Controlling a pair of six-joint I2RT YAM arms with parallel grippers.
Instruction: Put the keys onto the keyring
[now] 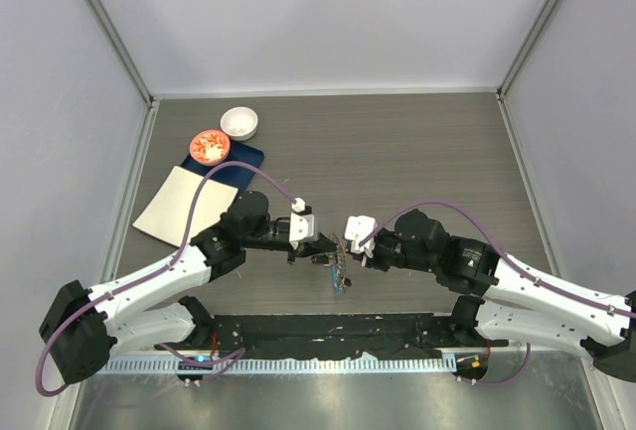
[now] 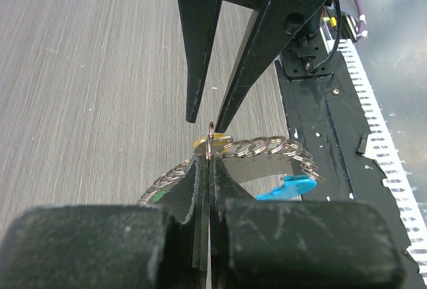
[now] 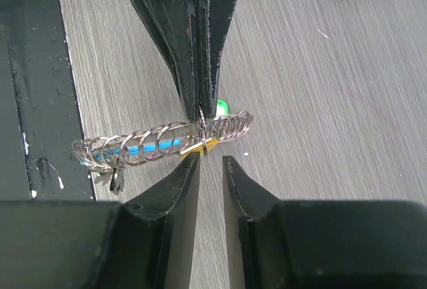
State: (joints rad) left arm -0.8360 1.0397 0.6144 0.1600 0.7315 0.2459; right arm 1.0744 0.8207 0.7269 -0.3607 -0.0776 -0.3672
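The left pincer [image 2: 209,163] is pressed shut on one loop of the keyring [image 2: 267,147], pinching it edge-on. The rest of the grey chain of loops droops to the side, with its blue plastic piece [image 2: 288,189] inside the curve. Facing it, the right pincer [image 3: 210,162] stands a little open and holds nothing. Its tips sit just beside the pinched loop, where a yellow tag [image 3: 203,147] and a green tag [image 3: 222,107] show. A few keys [image 3: 110,177] hang at the chain's other end, apparently already on.

The step in hand looks like the threading itself — one arm steadies the loop, the other works at it. Next, the right pincer needs a fine closing on the tagged key or the loop, without dragging the ring out of the left's grip.

Beyond lies the grey wood-grain tabletop [image 1: 417,152], with a red-patterned dish [image 1: 209,145] and a white bowl [image 1: 239,122] close together at the far left — plain pale walls stand around.
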